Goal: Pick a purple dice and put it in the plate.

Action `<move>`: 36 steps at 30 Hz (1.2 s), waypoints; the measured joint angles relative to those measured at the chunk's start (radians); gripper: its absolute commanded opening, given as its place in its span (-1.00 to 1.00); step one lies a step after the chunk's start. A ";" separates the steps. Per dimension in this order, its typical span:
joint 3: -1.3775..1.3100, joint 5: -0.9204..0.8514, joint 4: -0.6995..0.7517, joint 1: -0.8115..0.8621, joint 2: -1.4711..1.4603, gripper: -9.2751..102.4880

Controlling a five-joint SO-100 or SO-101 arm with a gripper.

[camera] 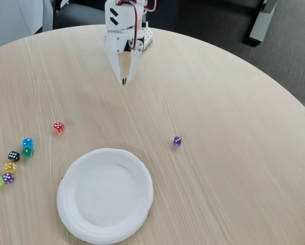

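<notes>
Inspector: State your gripper's condition and the step in hand.

Arm: My gripper (pixel 124 80) hangs above the table (pixel 234 92) with its fingers brought together to a point and nothing between them. I judge this to be the outset: the reach has not begun.

Inspector: Where is the object?

Arm: The purple dice (pixel 177 141) lies alone on bare wood, well apart from my gripper, nearer the camera and to its right in the fixed view. A second purple die (pixel 8 178) sits far off to the left in a cluster of coloured dice; a red die (pixel 58 127) lies between.

Inspector: The container?

Arm: The plate (pixel 71 204) lies nearer the camera than my gripper, slightly left. It holds nothing.

Inspector: Next requirement?

Arm: Part the fingers, travel out over the lone dice, and descend squarely; it is small and could skid.
</notes>
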 measured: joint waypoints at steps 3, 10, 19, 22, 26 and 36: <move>-0.015 0.026 0.000 0.000 -0.028 -0.83; -0.222 0.224 0.000 -0.002 -0.204 -0.83; -0.690 0.518 0.000 0.002 -0.667 -0.82; -0.839 0.597 0.000 0.000 -0.804 -0.77; -0.988 0.655 0.000 0.000 -0.942 -0.77; -1.071 0.699 0.000 -0.014 -1.181 -0.78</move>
